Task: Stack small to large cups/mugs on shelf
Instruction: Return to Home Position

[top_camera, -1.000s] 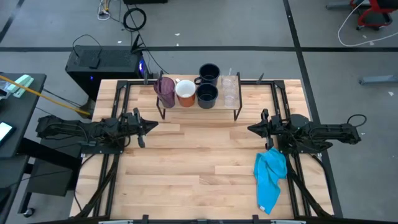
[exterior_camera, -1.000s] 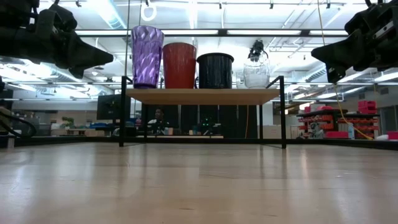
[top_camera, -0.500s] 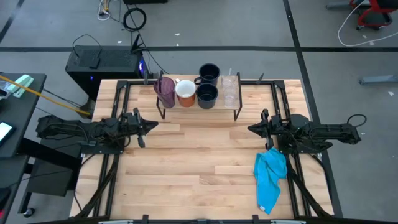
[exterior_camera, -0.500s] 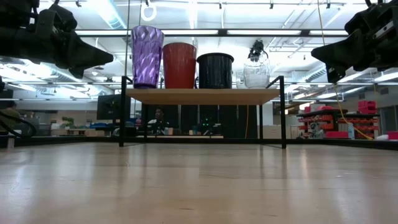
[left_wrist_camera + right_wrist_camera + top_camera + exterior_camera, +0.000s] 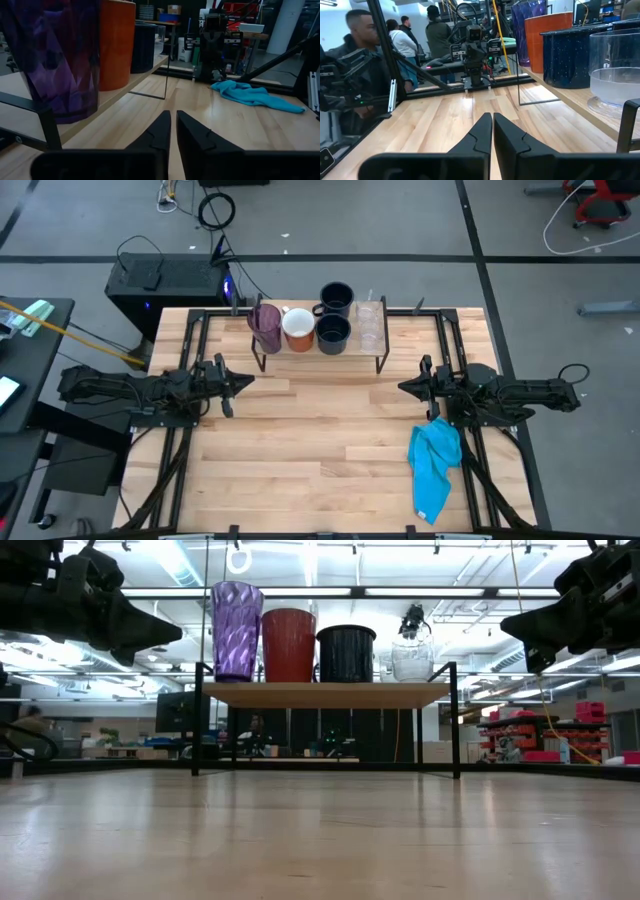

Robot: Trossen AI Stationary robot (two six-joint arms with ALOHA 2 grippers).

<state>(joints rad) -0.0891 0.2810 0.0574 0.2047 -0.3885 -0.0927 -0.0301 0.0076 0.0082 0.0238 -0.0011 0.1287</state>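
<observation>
Cups (image 5: 289, 644) lined along the shelf (image 5: 320, 694) at the table's (image 5: 320, 440) far edge.
Left gripper (image 5: 248, 380) and right gripper (image 5: 403, 388) are pinched closed and empty. The glasses (image 5: 370, 325) look slick and fragile, so pinch a wall gently.

purple tumbler (image 5: 265, 326), orange mug (image 5: 298, 329), navy mugs (image 5: 333, 332), clear glasses (image 5: 370, 326) upright on shelf (image 5: 320, 694).

We look past the right pincer (image 5: 492, 117), its fingers pressed together above the counter (image 5: 445, 125). On the shelf (image 5: 572, 96) stand a clear glass (image 5: 615, 75), navy mug (image 5: 565, 55), orange mug (image 5: 547, 40) and purple tumbler (image 5: 527, 25). The left arm (image 5: 475, 50) faces us, with people (image 5: 405, 45) beyond it.
</observation>
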